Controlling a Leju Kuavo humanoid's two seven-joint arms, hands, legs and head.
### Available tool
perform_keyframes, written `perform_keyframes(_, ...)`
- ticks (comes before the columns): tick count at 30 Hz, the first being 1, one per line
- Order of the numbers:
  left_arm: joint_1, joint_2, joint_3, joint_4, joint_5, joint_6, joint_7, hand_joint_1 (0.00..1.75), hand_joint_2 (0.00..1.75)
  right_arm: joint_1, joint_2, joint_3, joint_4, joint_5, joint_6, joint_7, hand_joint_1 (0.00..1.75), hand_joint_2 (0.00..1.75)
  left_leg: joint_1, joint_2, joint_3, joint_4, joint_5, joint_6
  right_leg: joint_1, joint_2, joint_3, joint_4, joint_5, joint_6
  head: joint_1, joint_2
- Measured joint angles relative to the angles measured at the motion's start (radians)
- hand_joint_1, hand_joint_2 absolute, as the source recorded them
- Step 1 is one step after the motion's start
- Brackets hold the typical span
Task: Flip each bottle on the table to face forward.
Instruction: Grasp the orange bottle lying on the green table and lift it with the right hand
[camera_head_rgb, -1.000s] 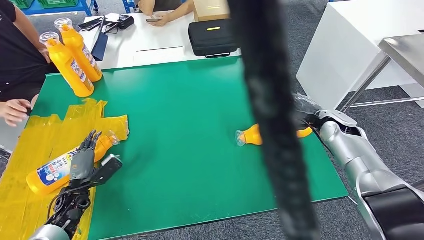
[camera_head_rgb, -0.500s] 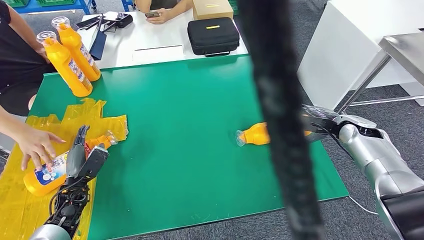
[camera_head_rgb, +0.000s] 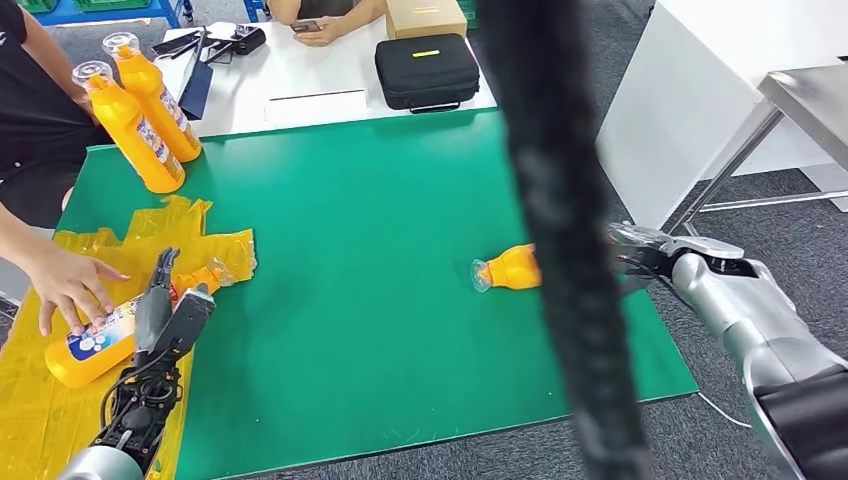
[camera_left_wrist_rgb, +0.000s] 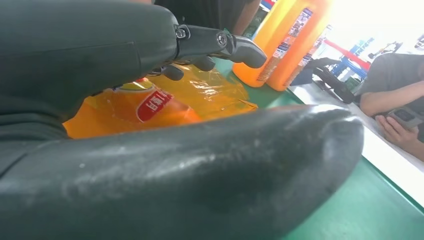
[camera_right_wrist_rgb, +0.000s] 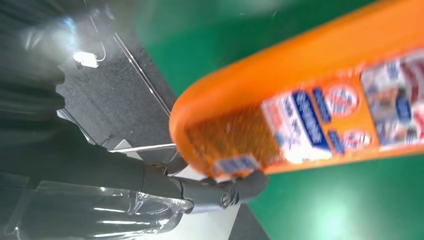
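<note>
**A:** Starting big: the green table (camera_head_rgb: 380, 250) is carrying four orange bottles. Two standing bottles (camera_head_rgb: 140, 105) are waiting at about ten o'clock, a left bottle (camera_head_rgb: 95, 345) is lying on the yellow sheet (camera_head_rgb: 60, 400) at eight o'clock, and a right bottle (camera_head_rgb: 510, 268) is lying near the three o'clock edge, cap pointing toward nine.

**B:** And a person's hand (camera_head_rgb: 65, 285) is pressing on the left bottle just now.

**A:** Yes, so the left hand (camera_head_rgb: 165, 315) is hovering just beside it, fingers spread, gripping nothing. I'd judge it should be waiting until that person's hand is lifting away.

**B:** The right hand (camera_head_rgb: 640, 255)?

**A:** It is sitting at the right bottle's base. In the right wrist view a finger (camera_right_wrist_rgb: 220, 192) is touching the base under the label, but the hand is open, not gripping; a dark post is hiding the contact only in the head view.

**B:** Advice, then?

**A:** Probably wrapping the body firmly before rolling, since a rounded bottle is likely slipping or rolling off the nearby edge.
</note>
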Motion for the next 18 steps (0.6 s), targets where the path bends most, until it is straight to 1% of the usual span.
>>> perform_keyframes(2, 0.0, -0.002, -0.006, -0.005, 0.013, -0.007, 0.0, 0.0, 0.0, -0.001, 0.026, 0.016, 0.029, 0.021, -0.033, 0.009, 0.0, 1.75, 0.0, 0.001, 0.0, 0.0, 0.0, 0.0, 0.0, 0.001, 0.0, 0.0, 0.0, 0.0, 0.0, 0.0)
perform_keyframes(5, -0.003, -0.009, -0.023, -0.02, 0.026, -0.019, 0.0, 0.0, 0.0, -0.004, 0.086, 0.045, 0.079, 0.058, -0.08, 0.041, 0.0, 1.75, 0.0, 0.003, 0.001, 0.0, 0.0, 0.0, 0.0, 0.002, 0.0, 0.0, 0.0, 0.0, 0.0, 0.0)
perform_keyframes(8, -0.009, -0.018, -0.042, -0.03, 0.029, -0.027, 0.001, 0.0, 0.0, -0.01, 0.145, 0.071, 0.116, 0.083, -0.11, 0.078, 0.0, 1.75, 0.002, 0.004, 0.003, 0.0, 0.0, 0.0, 0.001, 0.004, 0.001, 0.0, 0.0, 0.0, 0.0, 0.0)
perform_keyframes(11, -0.017, -0.024, -0.057, -0.034, 0.037, -0.034, 0.0, 0.0, 0.0, -0.019, 0.191, 0.091, 0.145, 0.101, -0.127, 0.109, 0.0, 1.75, 0.002, 0.006, 0.006, 0.0, -0.001, -0.001, 0.001, 0.006, 0.004, 0.0, 0.0, 0.0, 0.0, 0.0)
perform_keyframes(14, -0.029, -0.026, -0.069, -0.034, 0.055, -0.038, 0.0, 0.0, 0.0, -0.019, 0.222, 0.109, 0.17, 0.118, -0.145, 0.121, 0.0, 1.75, 0.002, 0.007, 0.012, 0.0, -0.004, -0.003, 0.002, 0.008, 0.008, -0.001, 0.0, -0.001, 0.001, 0.0)
perform_keyframes(18, -0.036, -0.027, -0.08, -0.034, 0.068, -0.039, 0.0, 0.0, 0.0, -0.019, 0.246, 0.121, 0.187, 0.127, -0.157, 0.122, 0.0, 1.75, 0.002, 0.011, 0.019, 0.0, -0.006, -0.003, 0.002, 0.012, 0.014, -0.001, 0.0, -0.001, 0.0, 0.0)
